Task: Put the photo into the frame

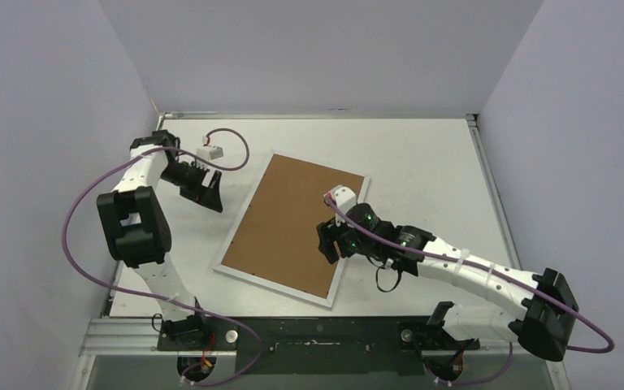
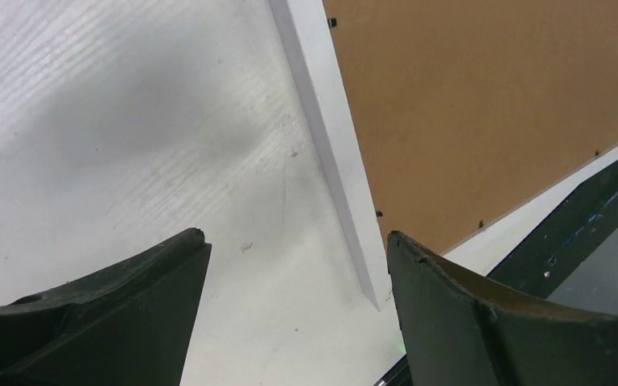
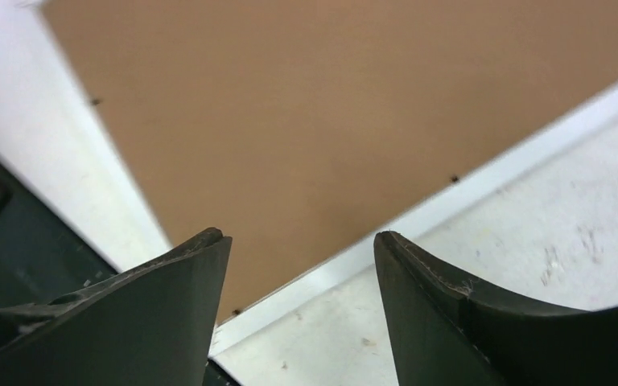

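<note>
The white frame [image 1: 245, 213] lies face down in the middle of the table, with the brown backing board [image 1: 296, 223] filling it. The photo is hidden. My left gripper [image 1: 214, 201] hangs open just left of the frame's left edge, holding nothing. In the left wrist view its open jaws [image 2: 296, 241] straddle bare table beside the frame's rim [image 2: 330, 145]. My right gripper [image 1: 327, 246] stands open over the frame's right edge, about midway along. In the right wrist view the rim [image 3: 467, 189] and board [image 3: 330, 104] show between its empty jaws [image 3: 302, 237].
A small white camera [image 1: 210, 151] on a purple cable sits on my left arm. Grey walls close in the table on three sides. A black metal rail [image 1: 317, 333] runs along the near edge by the arm bases.
</note>
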Controlling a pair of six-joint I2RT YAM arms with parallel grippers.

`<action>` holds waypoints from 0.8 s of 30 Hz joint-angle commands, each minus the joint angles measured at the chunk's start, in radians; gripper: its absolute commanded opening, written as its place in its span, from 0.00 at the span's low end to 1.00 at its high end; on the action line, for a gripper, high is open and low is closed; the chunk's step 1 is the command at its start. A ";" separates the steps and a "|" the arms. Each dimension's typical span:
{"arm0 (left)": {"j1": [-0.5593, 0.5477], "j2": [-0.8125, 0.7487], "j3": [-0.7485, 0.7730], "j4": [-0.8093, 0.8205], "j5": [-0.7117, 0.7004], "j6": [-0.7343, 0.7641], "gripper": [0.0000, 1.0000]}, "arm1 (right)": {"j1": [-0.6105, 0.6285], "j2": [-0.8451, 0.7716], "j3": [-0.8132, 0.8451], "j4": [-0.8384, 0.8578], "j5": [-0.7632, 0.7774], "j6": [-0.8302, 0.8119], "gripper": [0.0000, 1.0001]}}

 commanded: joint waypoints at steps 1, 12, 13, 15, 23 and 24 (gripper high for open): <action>0.080 -0.063 0.012 -0.083 0.063 0.094 0.79 | 0.129 -0.011 0.055 0.032 0.004 -0.172 0.65; 0.110 -0.205 -0.085 0.018 0.024 -0.022 0.81 | 0.428 0.413 0.205 0.155 0.037 -0.307 0.59; 0.110 -0.210 -0.082 0.015 0.021 -0.025 0.81 | 0.433 0.446 0.226 0.156 0.042 -0.315 0.58; 0.114 -0.221 -0.080 0.006 0.019 -0.026 0.81 | 0.442 0.494 0.259 0.161 0.046 -0.326 0.57; 0.131 -0.251 -0.084 -0.002 0.013 -0.034 0.82 | 0.454 0.529 0.232 0.217 0.068 -0.340 0.45; 0.132 -0.249 -0.080 -0.003 0.009 -0.034 0.82 | 0.454 0.532 0.228 0.221 0.070 -0.342 0.44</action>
